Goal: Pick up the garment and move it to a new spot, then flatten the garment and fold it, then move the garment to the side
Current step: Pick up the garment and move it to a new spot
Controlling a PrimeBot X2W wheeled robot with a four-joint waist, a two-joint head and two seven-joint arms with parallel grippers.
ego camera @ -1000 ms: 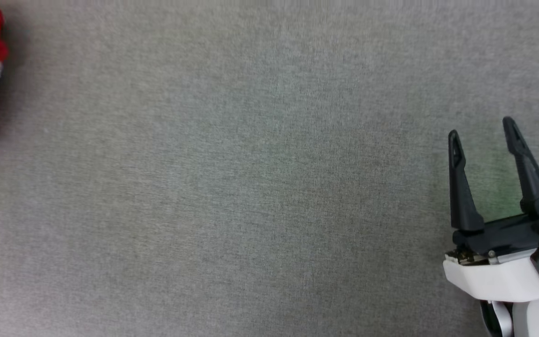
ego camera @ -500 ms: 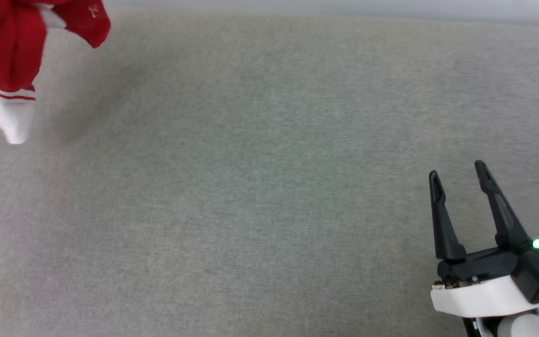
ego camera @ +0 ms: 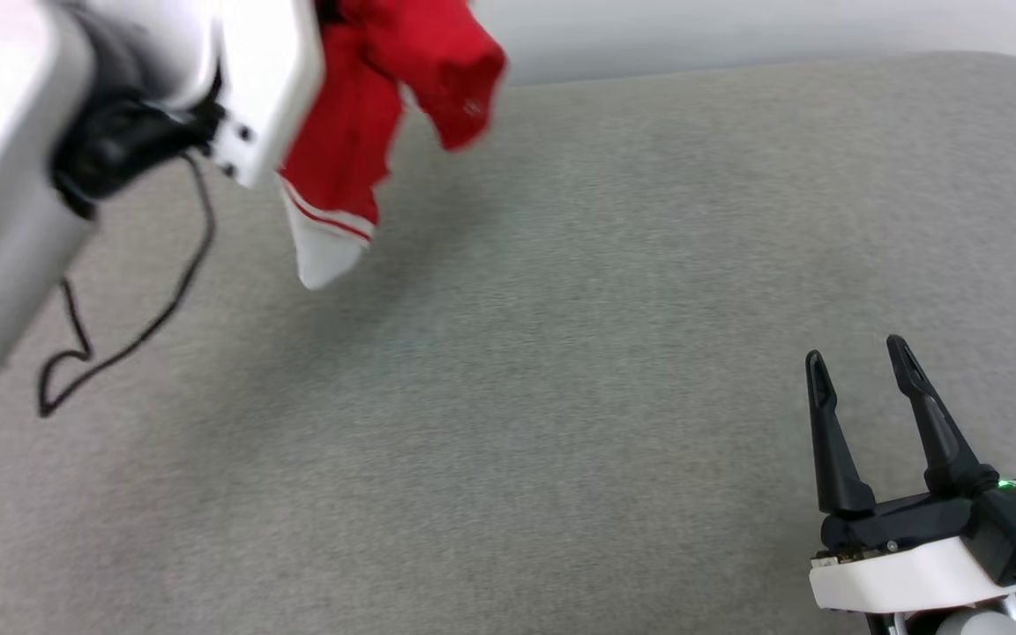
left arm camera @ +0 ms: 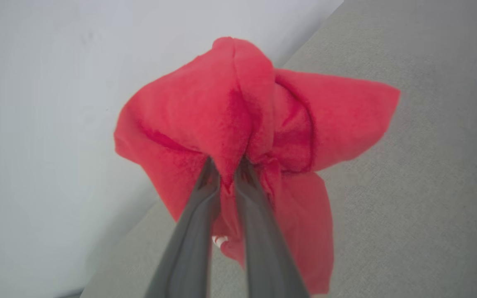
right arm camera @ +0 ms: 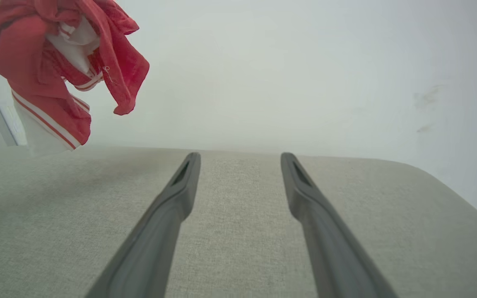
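we are pinching the red and white t-shirt point(left arm camera: 230, 124) in our left gripper point(left arm camera: 227, 165): its two dark fingers are standing nearly together, with a fold of red cloth squeezed between their tips. the shirt is hanging bunched up over the far left part of the grey fabric surface point(ego camera: 561, 397). its lowest tip is clear of that surface.

in the head view a white sleeve end with thin red stripes is dangling lowest, a red flap is sticking out to the right of it, and a soft shadow is lying on the surface beneath. our pale left forearm point(ego camera: 14, 176) is reaching in over the surface's left side, and a thin black cable point(ego camera: 146, 326) is looping down from it above the surface.

our right gripper point(ego camera: 856, 357) is hovering low over the near right corner of the surface. its fingers are spread wide with nothing between them, pointing toward the far edge, well apart from the shirt. a small green light point(ego camera: 1006, 484) is glowing on its dark base. behind the surface's far edge a plain pale wall point(ego camera: 737, 26) is rising.
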